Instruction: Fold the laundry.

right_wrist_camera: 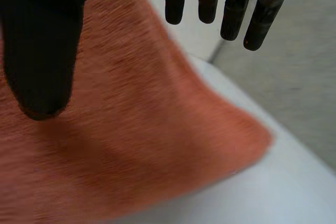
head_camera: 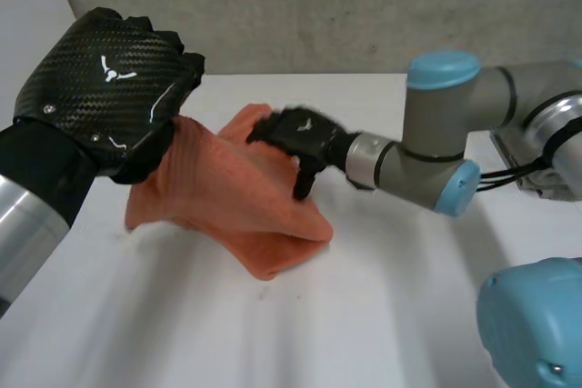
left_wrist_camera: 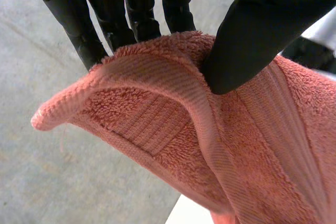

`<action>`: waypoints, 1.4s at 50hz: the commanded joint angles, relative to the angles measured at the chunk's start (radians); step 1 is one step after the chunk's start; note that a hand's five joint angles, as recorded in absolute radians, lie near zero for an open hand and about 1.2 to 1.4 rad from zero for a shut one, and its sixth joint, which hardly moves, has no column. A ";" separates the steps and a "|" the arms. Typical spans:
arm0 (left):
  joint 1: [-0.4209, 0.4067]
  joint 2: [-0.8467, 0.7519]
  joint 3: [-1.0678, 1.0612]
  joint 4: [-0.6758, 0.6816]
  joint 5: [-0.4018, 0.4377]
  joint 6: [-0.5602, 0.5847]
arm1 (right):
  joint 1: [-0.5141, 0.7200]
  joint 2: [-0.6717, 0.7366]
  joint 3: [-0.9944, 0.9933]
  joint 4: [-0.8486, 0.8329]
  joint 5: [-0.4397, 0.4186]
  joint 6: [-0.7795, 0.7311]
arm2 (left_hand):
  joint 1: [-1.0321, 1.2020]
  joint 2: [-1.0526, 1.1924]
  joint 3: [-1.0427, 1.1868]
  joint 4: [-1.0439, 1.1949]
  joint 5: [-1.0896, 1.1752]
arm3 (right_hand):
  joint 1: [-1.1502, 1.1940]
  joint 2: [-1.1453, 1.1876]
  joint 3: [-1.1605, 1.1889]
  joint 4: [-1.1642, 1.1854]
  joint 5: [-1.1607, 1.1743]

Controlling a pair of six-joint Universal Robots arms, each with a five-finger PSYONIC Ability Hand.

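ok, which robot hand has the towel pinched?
The left robot hand: its thumb and fingers pinch the banded edge of the pink towel. The right robot hand is open, fingers straight, gripping nothing.

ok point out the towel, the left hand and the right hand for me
towel (head_camera: pixel 238 208), head view, on the middle of the bunched cloth
left hand (head_camera: pixel 105 74), head view, on the back of the hand above the towel's raised edge
right hand (head_camera: pixel 300 132), head view, on the back of the hand over the towel
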 commanded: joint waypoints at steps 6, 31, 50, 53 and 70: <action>0.009 -0.019 0.003 -0.009 -0.003 0.069 | 0.043 0.070 -0.001 0.142 -0.132 -0.026 | 0.259 0.203 0.209 0.198 0.265 | 0.075 0.056 0.063 0.045 0.034; 0.137 -0.180 0.079 0.188 -0.005 0.064 | -0.174 -0.705 0.819 0.082 0.049 -0.104 | 0.259 0.203 0.209 0.198 0.265 | 1.199 1.181 1.187 1.170 1.158; 0.123 -0.115 0.062 0.183 -0.014 0.064 | -0.134 -0.490 0.709 0.080 0.238 -0.005 | 0.259 0.203 0.209 0.198 0.265 | -0.023 -0.041 -0.034 -0.052 -0.063; 0.126 -0.114 0.064 0.181 -0.014 0.064 | -0.121 -0.444 0.662 0.128 0.156 0.044 | 0.259 0.203 0.209 0.198 0.265 | -0.023 -0.041 -0.034 -0.052 -0.063; 0.121 -0.143 0.084 0.188 -0.015 0.058 | -0.002 -0.249 0.537 -0.050 0.106 0.378 | 0.259 0.203 0.209 0.198 0.265 | 0.582 0.564 0.571 0.553 0.542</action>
